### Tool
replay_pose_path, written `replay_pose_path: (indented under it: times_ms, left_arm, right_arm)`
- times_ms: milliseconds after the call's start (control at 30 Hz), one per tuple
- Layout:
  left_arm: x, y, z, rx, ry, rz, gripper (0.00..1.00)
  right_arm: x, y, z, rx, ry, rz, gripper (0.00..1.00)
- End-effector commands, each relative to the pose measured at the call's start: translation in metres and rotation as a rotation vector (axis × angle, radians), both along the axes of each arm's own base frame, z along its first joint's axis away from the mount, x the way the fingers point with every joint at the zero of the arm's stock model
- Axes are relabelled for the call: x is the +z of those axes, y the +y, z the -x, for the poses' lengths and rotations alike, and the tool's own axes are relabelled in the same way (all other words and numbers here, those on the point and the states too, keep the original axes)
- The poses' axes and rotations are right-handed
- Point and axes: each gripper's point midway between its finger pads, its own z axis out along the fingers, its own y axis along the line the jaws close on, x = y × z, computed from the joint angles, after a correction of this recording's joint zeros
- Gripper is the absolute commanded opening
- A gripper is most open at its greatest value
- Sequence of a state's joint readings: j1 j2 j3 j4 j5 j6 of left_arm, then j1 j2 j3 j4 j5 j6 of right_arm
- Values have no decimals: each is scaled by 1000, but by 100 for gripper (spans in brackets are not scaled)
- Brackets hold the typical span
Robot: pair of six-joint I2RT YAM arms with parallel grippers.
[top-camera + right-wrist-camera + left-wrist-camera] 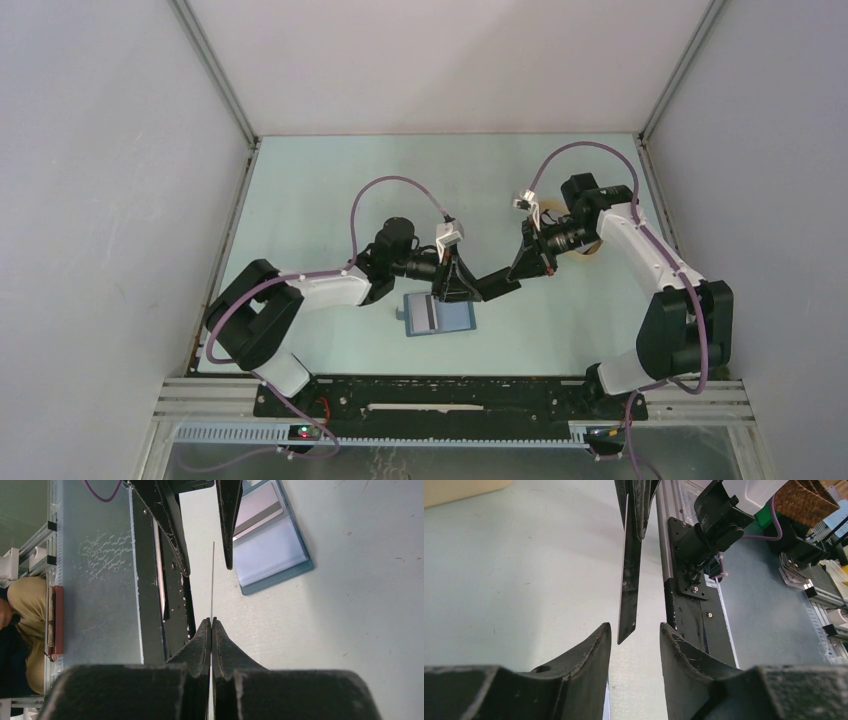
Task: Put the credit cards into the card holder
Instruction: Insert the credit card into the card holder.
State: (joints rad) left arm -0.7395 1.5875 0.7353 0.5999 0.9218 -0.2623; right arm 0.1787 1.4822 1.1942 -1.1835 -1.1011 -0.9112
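The blue card holder [440, 315] lies open on the table below my left gripper, with a dark-striped card [424, 314] on its left half; it also shows in the right wrist view [274, 555]. My right gripper [514, 276] is shut on a thin dark credit card [497, 285] and holds it in the air between the two arms. The card shows edge-on in the right wrist view [213, 580] and as a dark strip in the left wrist view [629, 580]. My left gripper [634, 632] is open, its jaws on either side of the card's free end without touching it.
A beige oval tray [592, 250] lies at the right, mostly hidden behind my right arm. The black base rail [689, 615] and aluminium frame run along the table's near edge. White walls enclose the table on three sides.
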Motion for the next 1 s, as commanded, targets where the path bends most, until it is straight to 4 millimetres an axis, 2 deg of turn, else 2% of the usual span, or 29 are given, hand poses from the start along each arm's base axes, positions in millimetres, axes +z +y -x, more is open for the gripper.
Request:
replay_pose_path:
  times_ms: [0,267,633,867,967]
  left_arm:
    - [32,-9,-6,-23,-68,75,44]
    - [33,-9,-6,-25,-59,78,37]
    - [37,-8,-10,-12,-50,94,33]
    - [37,-9,-10,-17,-38,95,25]
    - [38,-9,-10,-26,-24,95,16]
  right_arm:
    - [10,4,-9,2,-42,-18,0]
    - [9,4,-9,2,-35,-18,0]
    - [5,5,-9,8,-25,-9,0]
    - [5,5,-9,8,-22,-8,0]
    - [4,5,-9,10,-23,-6,0]
